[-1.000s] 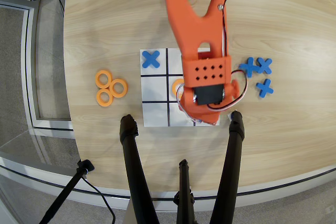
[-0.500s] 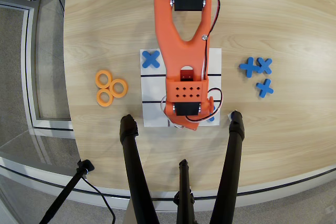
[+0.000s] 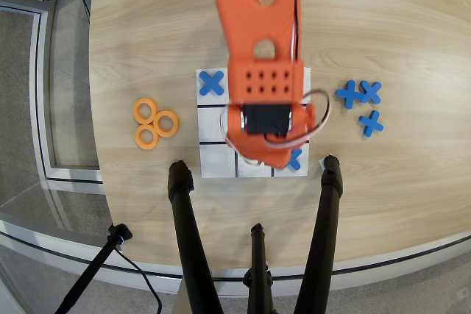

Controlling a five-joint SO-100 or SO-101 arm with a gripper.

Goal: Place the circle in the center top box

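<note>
In the overhead view the orange arm (image 3: pixel 259 49) reaches down over the white 3x3 grid sheet (image 3: pixel 216 158) on the wooden counter (image 3: pixel 147 34), hiding its middle column; the end effector beneath it cannot be seen, so its state cannot be told. Three orange rings (image 3: pixel 155 123) cluster left of the grid. A blue X (image 3: pixel 211 83) sits in the grid's upper-left cell, another (image 3: pixel 296 158) shows at the lower right, and three more (image 3: pixel 360 101) lie right of the sheet.

An orange arm (image 3: pixel 259 49) covers a white, black-lined grid (image 3: pixel 215 130) on pale woodgrain table (image 3: pixel 147 34), beside orange rings (image 3: pixel 155 123), blue crosses (image 3: pixel 360 101), and perhaps a blurred white cable.
</note>
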